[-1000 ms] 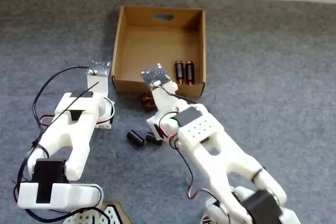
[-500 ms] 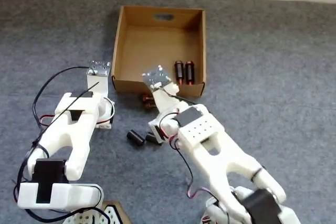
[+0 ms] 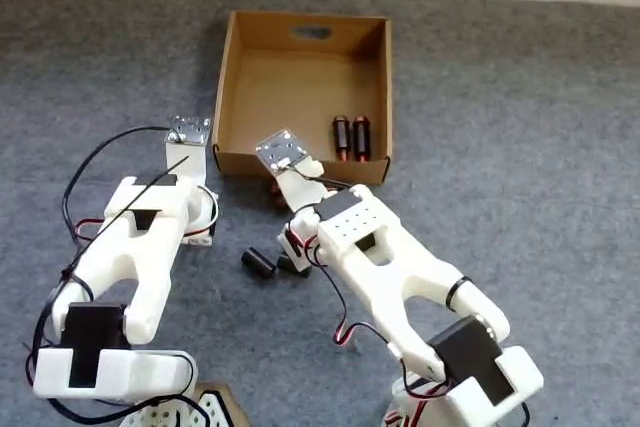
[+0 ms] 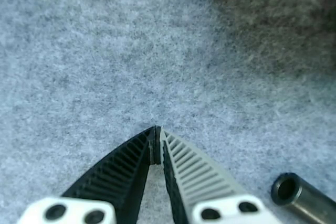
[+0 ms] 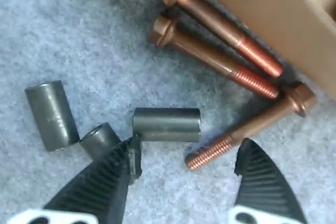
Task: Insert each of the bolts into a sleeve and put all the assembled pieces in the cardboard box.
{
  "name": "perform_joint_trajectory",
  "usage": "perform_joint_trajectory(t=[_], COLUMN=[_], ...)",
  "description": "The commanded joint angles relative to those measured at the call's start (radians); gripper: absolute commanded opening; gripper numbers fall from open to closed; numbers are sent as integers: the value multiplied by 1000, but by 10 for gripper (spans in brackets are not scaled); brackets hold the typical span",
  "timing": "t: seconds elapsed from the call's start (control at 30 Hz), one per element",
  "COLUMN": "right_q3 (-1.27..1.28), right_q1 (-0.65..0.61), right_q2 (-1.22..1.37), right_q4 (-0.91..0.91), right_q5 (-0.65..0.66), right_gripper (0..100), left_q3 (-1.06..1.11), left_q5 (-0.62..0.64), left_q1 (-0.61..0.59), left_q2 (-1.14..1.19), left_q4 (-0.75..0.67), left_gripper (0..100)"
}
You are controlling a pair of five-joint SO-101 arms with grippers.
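Observation:
Three copper bolts lie on the grey carpet beside the cardboard box (image 3: 228, 87): two side by side (image 5: 220, 30) (image 5: 210, 59) and one (image 5: 252, 127) nearer my right gripper (image 5: 190, 153). That gripper is open and hangs over the third bolt's threaded end and a dark sleeve (image 5: 167, 124) lying on its side. Two more sleeves (image 5: 52, 114) (image 5: 100, 139) lie close by. My left gripper (image 4: 156, 132) is shut on nothing above bare carpet, with a sleeve (image 4: 302, 198) off to one side. Two assembled pieces (image 3: 350, 137) lie inside the box.
The box's front wall (image 5: 273, 19) runs right behind the bolts. In the high view, the sleeves (image 3: 258, 262) sit between the left arm (image 3: 150, 237) and the right arm (image 3: 370, 247). Open carpet stretches to the box's right.
The right arm has swung a little to the left, its wrist now nearer the box's front wall. The left arm has not moved.

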Motion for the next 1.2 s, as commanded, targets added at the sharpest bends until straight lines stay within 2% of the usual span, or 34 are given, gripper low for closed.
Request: perform_joint_trajectory(t=[0.0,0.23,0.57,0.93,1.1,1.17], right_q3=[-38,-41,-41,-44,-44,-44], right_q1=[-8,-12,-97,8,-8,-21], right_q2=[-7,-8,-116,51,56,56], right_q4=[-8,-8,5,-50,-53,-53], right_q5=[9,6,-41,-43,-170,-184], right_gripper=[278,278,278,278,275,238], left_q3=[-2,-2,-2,-2,-2,-2], left_q5=[-3,-3,-3,-3,-3,-3], left_q1=[19,19,19,19,19,19], left_q2=[1,1,1,1,1,1], left_q4=[-11,-11,-12,-12,-12,-12], left_gripper=[30,30,30,30,30,30])
